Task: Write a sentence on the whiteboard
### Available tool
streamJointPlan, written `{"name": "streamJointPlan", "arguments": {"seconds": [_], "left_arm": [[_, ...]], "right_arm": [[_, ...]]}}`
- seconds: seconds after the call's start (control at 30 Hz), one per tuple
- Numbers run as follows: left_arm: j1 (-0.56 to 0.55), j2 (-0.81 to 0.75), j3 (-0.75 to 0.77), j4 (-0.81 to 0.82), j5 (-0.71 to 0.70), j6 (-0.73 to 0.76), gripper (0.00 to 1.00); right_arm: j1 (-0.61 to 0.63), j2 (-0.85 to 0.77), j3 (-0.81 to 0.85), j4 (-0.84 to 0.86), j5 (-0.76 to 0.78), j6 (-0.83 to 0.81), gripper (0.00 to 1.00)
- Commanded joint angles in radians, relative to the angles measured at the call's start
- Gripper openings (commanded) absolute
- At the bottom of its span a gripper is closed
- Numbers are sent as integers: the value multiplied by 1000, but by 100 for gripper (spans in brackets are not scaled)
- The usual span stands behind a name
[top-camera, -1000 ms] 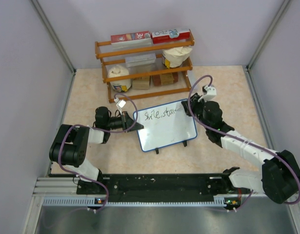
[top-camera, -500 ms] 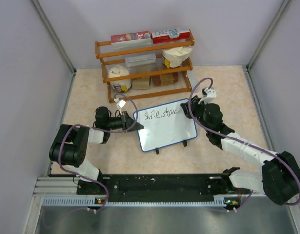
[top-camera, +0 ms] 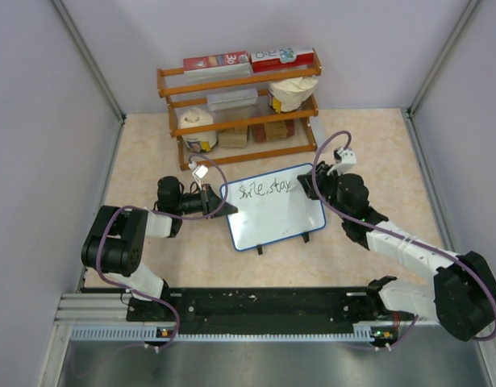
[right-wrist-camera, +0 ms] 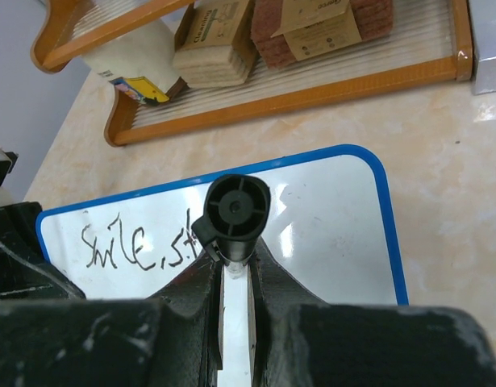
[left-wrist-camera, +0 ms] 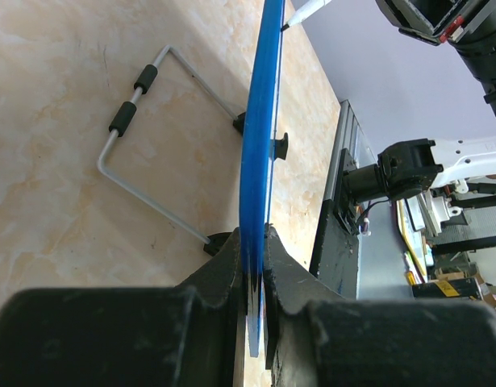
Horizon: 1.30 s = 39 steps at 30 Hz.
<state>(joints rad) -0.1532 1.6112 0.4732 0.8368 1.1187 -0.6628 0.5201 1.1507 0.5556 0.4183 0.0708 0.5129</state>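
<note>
Along the near edge of the table [top-camera: 151,161] you see the black rail [top-camera: 256,310] carrying both arm bases.

- Left arm: it lies low and reaches in from the left. The left gripper [top-camera: 219,205] is clamped on the left edge of the whiteboard [top-camera: 280,218]. In your left wrist view both fingers [left-wrist-camera: 223,266] press the blue frame [left-wrist-camera: 260,121] from either side.
- Board: it sits mid-table between the two arms, its face tilted up toward the top camera. Two black feet [top-camera: 260,249] rest on the table at its near edge. From the left wrist you also see a wire stand [left-wrist-camera: 143,185] folded out behind the board.
- Writing: the sentence [top-camera: 266,189] runs along the far edge of the board in one line and reads roughly "Smile, stay". In your right wrist view its last letters are hidden behind the pen.
- Right arm: it comes in from the right. The right gripper [top-camera: 312,184] is at the board's far right corner, closed around a marker [right-wrist-camera: 238,211]. The marker points down at the board just right of the last word. You cannot tell whether the tip touches.
- Far side: an orange wooden rack [top-camera: 239,113] holds boxes and white containers, just beyond the board.
</note>
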Motion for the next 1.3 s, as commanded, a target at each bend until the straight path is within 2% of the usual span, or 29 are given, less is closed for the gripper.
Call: {"name": "streamJointPlan", "arguments": {"seconds": [0.0,0.17,0.47,1.27], "left_arm": [[0,13,16,-1,-43,35,0],[-2,12,16,-1,-45,37,0],[0,12,16,-1,-43,35,0],[-2,7,19,-15,-43,45,0]], "right_arm": [[-11,1,-13,-4,-34,13,0],[-12,-11,-14,-7,-40,21,0],[-11,-138,-2,-36,-66,30,0],[-9,-266,-83,-46,-245,-37,0]]}}
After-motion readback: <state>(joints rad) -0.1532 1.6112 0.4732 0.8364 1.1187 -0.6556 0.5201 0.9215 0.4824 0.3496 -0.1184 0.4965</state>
